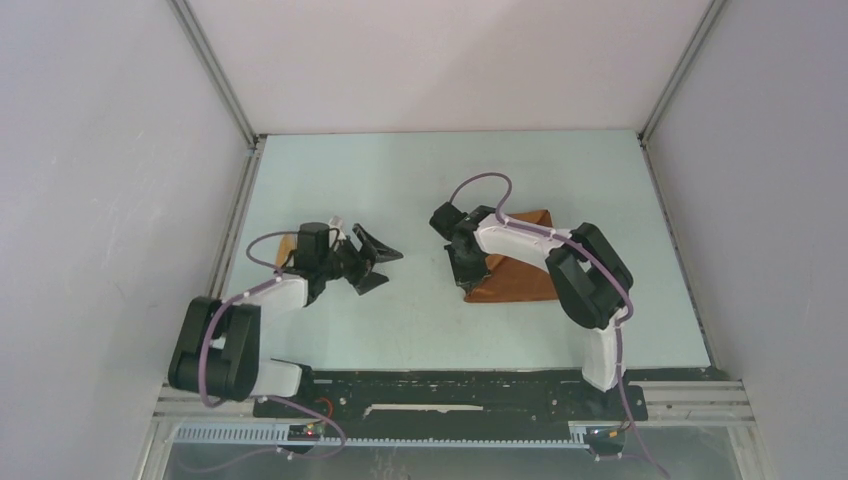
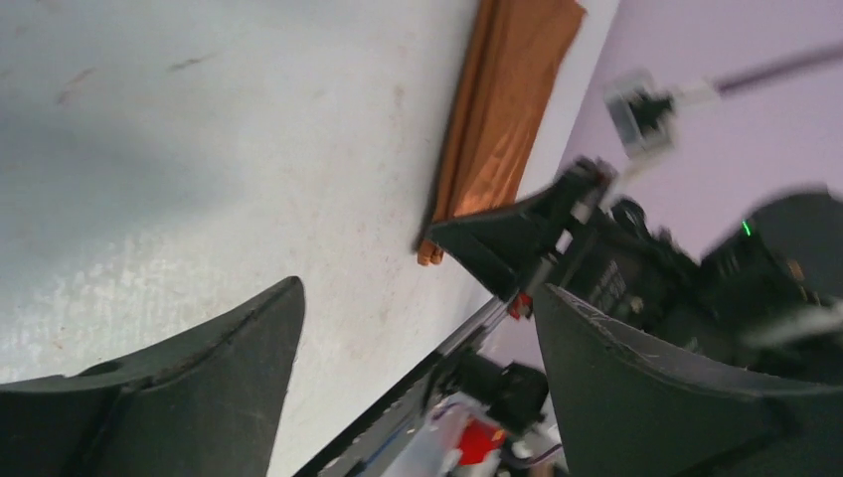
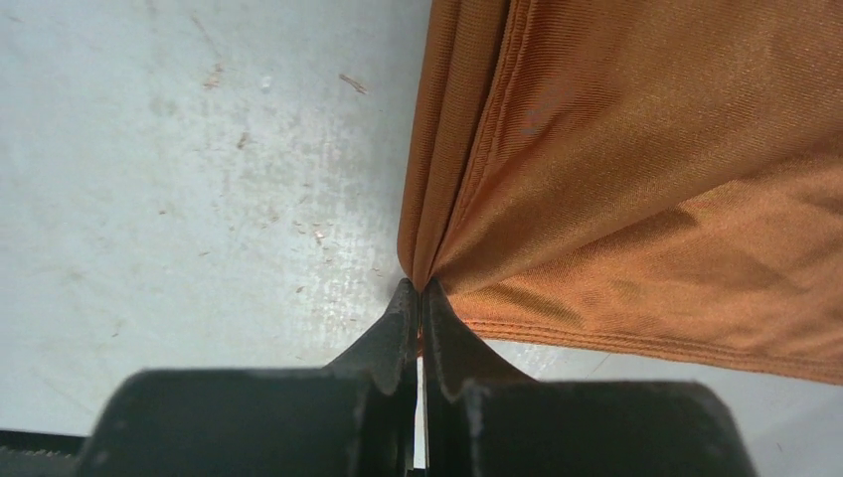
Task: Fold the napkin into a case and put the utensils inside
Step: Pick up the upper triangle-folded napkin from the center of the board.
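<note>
Rust-orange cloth, the napkin [image 1: 520,285], lies on the right half of a pale table [image 1: 400,170], partly covered by the right arm reaching over it. The right gripper [image 1: 470,272] sits at the napkin's left edge. Seen from its wrist, the right gripper [image 3: 418,298] has its fingertips pressed together, pinching a gathered corner of the napkin [image 3: 636,179], with folds fanning away from the pinch (the cloth lies in more than one layer there). The left gripper [image 1: 375,260] is left of centre, well apart from the napkin, with its jaws spread wide and nothing between them. From the left wrist, its fingers [image 2: 199,388] frame bare table, with the napkin [image 2: 507,109] beyond.
</note>
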Action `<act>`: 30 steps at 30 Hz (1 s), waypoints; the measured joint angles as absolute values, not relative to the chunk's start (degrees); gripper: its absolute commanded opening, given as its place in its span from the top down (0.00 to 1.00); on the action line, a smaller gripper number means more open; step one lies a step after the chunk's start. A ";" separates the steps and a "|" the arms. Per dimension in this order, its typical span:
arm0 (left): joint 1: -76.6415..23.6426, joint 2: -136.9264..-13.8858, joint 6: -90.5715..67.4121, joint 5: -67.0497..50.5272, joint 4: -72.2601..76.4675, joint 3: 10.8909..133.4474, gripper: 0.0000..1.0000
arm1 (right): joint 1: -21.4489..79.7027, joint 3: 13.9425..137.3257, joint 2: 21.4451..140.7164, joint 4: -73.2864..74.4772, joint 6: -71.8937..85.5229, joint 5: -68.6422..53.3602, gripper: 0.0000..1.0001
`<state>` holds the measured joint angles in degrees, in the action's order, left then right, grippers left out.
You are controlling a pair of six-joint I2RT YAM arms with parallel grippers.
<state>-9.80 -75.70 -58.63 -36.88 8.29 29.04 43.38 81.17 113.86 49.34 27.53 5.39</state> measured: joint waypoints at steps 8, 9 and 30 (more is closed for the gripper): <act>-17.23 -88.86 -72.73 -24.34 3.46 38.13 0.01 | 41.65 76.69 109.56 42.70 26.41 1.10 1.00; -18.90 -91.20 -73.43 -22.68 1.87 41.82 0.02 | 41.41 76.01 109.08 41.89 26.22 0.45 1.00; -27.92 -119.31 -75.11 -17.67 10.11 69.89 0.33 | 35.73 68.90 101.01 35.70 23.68 -7.51 1.00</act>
